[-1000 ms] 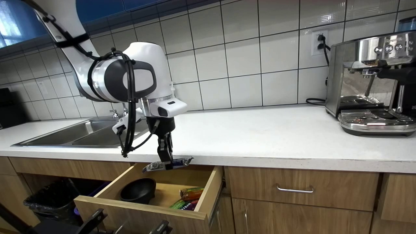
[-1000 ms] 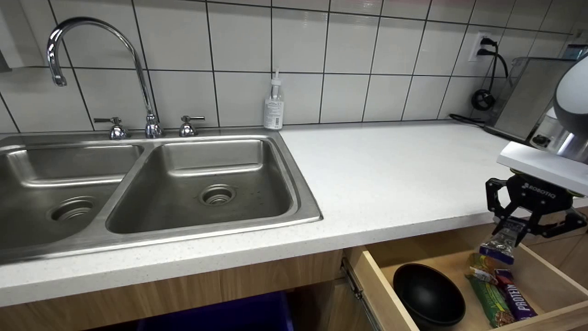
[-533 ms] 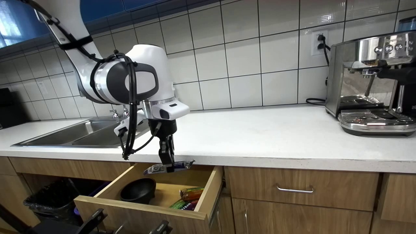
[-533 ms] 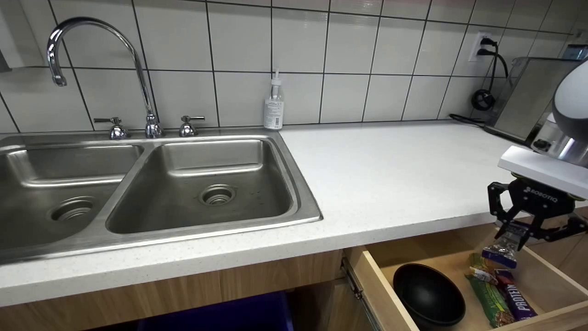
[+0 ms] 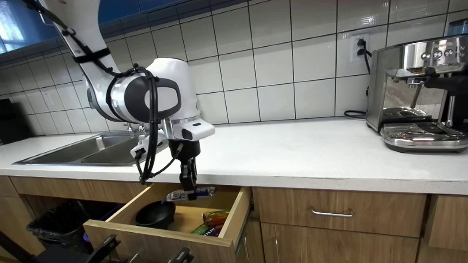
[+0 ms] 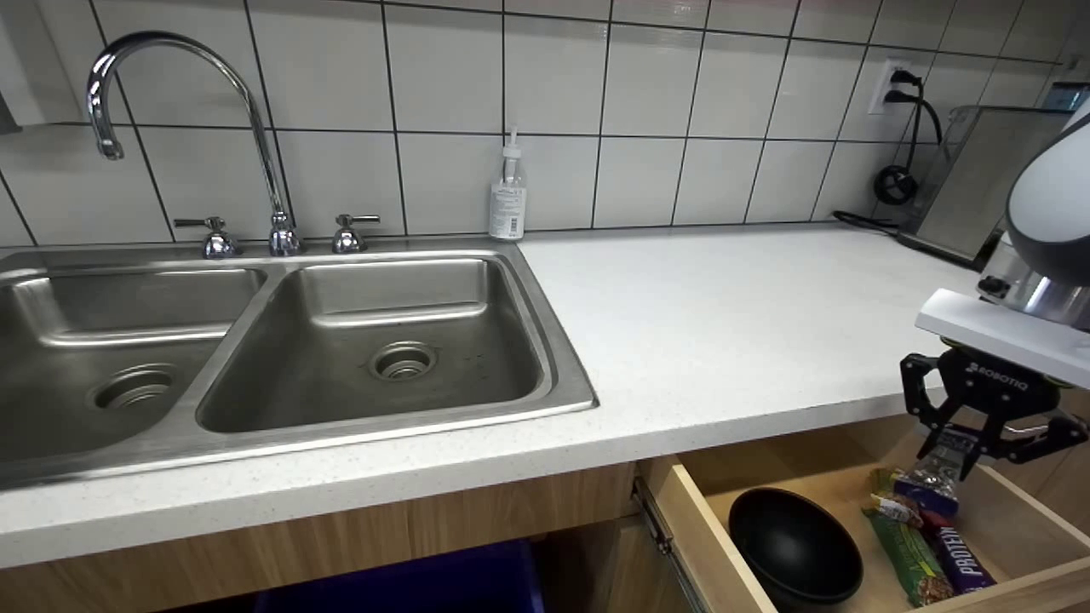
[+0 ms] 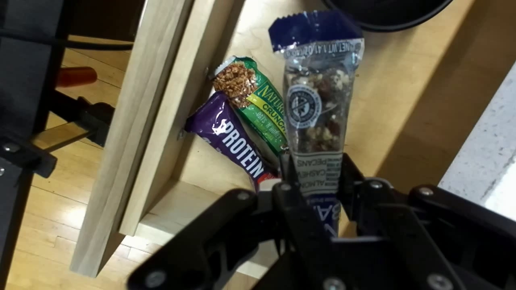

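Note:
My gripper (image 7: 316,173) is shut on a nut bar (image 7: 318,100) in a clear wrapper with dark blue ends. The bar runs lengthwise between the two fingers, its near end partly hidden by them. In both exterior views gripper and bar hang over the opened wooden drawer (image 5: 157,233). Inside lie a green granola bar (image 7: 266,100) and a purple protein bar (image 7: 238,141), side by side beneath the held bar. A black bowl (image 6: 796,545) also sits in the drawer. An orange-brown wrapper (image 5: 216,218) shows near the drawer's right wall.
The white countertop (image 5: 292,149) runs behind the drawer, its front edge close to the arm. A steel sink (image 6: 400,340) and a soap bottle (image 6: 508,200) stand to one side, an espresso machine (image 5: 420,95) to the other. A bin (image 5: 65,223) is left of the drawer.
My gripper has come down with the nut bar, closer to the drawer's inside. The bar stays gripped throughout. Drawer, bowl and other bars have not moved.

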You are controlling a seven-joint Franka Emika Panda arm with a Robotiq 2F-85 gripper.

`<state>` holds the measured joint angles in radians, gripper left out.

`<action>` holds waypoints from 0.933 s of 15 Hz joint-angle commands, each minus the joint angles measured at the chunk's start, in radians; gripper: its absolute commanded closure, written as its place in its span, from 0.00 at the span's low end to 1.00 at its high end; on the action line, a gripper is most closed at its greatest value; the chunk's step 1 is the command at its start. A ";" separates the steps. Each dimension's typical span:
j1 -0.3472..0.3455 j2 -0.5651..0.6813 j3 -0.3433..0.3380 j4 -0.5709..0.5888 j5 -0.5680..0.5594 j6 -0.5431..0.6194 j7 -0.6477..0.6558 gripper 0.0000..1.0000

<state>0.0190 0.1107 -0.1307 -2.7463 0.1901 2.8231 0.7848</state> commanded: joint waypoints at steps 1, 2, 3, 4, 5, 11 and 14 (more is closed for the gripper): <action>-0.010 0.033 0.001 0.033 -0.026 -0.017 0.008 0.93; -0.008 0.038 -0.001 0.036 -0.027 -0.017 0.008 0.93; -0.007 0.043 -0.002 0.039 -0.027 -0.017 0.009 0.87; -0.004 0.049 -0.006 0.042 -0.034 -0.016 0.014 0.46; -0.001 0.053 -0.008 0.043 -0.037 -0.014 0.015 0.45; 0.000 0.053 -0.007 0.049 -0.041 -0.026 0.002 0.04; -0.001 0.032 -0.003 0.039 -0.049 -0.040 -0.020 0.00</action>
<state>0.0204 0.1645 -0.1329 -2.7118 0.1663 2.8212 0.7848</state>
